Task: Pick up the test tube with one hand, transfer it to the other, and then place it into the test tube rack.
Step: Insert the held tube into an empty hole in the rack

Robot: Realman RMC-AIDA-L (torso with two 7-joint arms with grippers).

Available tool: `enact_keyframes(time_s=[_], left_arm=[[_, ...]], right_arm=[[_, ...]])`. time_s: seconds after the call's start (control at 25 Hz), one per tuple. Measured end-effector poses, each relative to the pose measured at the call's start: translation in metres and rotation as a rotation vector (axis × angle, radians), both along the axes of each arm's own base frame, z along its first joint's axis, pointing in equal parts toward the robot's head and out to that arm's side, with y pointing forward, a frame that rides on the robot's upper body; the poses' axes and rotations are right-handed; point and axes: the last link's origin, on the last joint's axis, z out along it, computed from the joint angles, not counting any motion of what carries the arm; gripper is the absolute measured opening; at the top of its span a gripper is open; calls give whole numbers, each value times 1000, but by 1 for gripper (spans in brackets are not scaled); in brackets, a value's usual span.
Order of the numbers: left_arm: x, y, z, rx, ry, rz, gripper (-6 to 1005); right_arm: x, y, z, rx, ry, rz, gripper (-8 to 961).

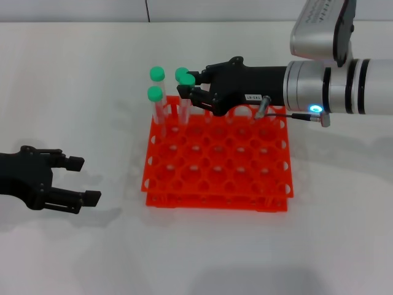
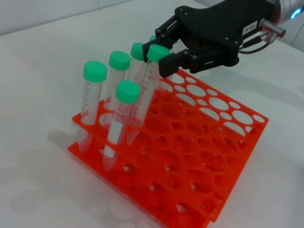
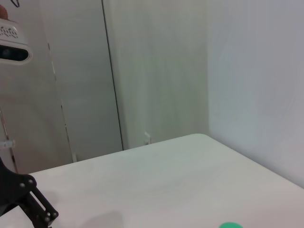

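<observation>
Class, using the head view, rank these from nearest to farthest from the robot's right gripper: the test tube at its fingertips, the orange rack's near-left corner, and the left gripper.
1. The test tube, green cap between the fingertips of the right gripper, at the rack's far-left corner.
2. The near-left corner of the test tube rack, toward the robot.
3. The left gripper, open over the table left of the rack.

light: bright, even, diffuse | shadows: soft, faint on table (image 1: 73, 86) | focus: sharp | glare: none

My black matt plastic right gripper (image 1: 191, 93) pinches a clear smooth plastic test tube (image 2: 146, 88); the rack (image 1: 218, 163) is glossy orange plastic, the table (image 1: 73, 92) matt white.
</observation>
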Motion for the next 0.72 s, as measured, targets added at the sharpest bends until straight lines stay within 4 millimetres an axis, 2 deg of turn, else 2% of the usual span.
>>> enact_keyframes(time_s=[0.72], left_arm=[[0, 0, -1, 0, -1, 1, 893]], right_arm=[[3, 0, -1, -5, -4, -12, 265]])
